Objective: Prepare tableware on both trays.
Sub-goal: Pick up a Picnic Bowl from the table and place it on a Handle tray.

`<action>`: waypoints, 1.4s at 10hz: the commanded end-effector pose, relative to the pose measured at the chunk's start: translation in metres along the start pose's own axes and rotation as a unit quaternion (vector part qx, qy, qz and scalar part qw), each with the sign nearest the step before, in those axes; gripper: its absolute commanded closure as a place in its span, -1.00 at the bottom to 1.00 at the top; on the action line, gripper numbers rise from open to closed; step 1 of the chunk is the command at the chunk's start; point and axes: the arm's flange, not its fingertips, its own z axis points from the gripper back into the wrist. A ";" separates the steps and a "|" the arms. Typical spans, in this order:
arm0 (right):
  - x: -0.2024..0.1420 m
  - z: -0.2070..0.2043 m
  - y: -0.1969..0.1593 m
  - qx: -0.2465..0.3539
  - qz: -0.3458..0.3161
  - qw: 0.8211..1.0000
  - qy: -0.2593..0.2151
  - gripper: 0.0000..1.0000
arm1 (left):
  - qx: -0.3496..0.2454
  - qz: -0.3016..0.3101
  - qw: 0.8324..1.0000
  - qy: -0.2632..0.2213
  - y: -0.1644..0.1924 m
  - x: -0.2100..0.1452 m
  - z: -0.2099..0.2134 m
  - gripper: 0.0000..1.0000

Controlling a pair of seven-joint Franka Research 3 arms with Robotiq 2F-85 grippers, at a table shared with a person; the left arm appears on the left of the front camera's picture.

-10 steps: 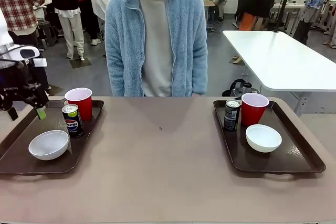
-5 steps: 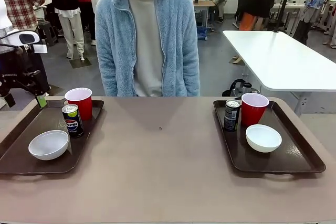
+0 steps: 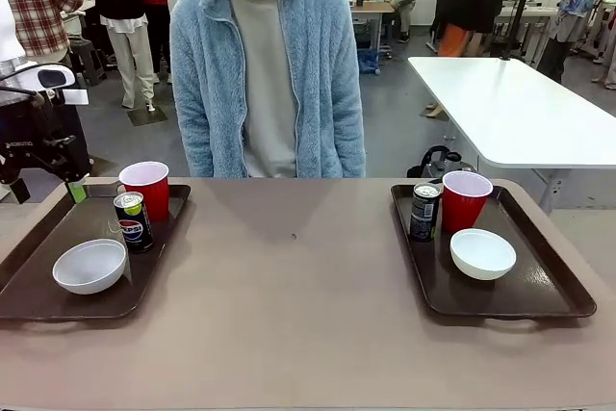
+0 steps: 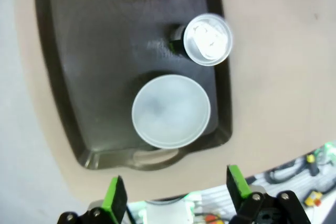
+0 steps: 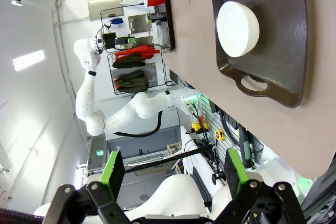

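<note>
Upright red cup, can, white bowl on each brown tray.

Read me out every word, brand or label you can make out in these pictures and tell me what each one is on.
"pepsi", with the round logo: on the dark can on the left tray.
Print on the black can on the right tray: too small to read.
Small white lettering on the left gripper body: too blurred to read.
The red cups and white bowls carry no print.

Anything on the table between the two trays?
No. In the front view, bare tabletop separates the left tray from the right tray.
</note>
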 end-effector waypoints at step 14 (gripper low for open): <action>-0.002 0.000 0.002 -0.001 -0.003 1.000 0.001 -1.00 | -0.531 0.069 0.839 -0.099 0.270 -0.017 0.009 -1.00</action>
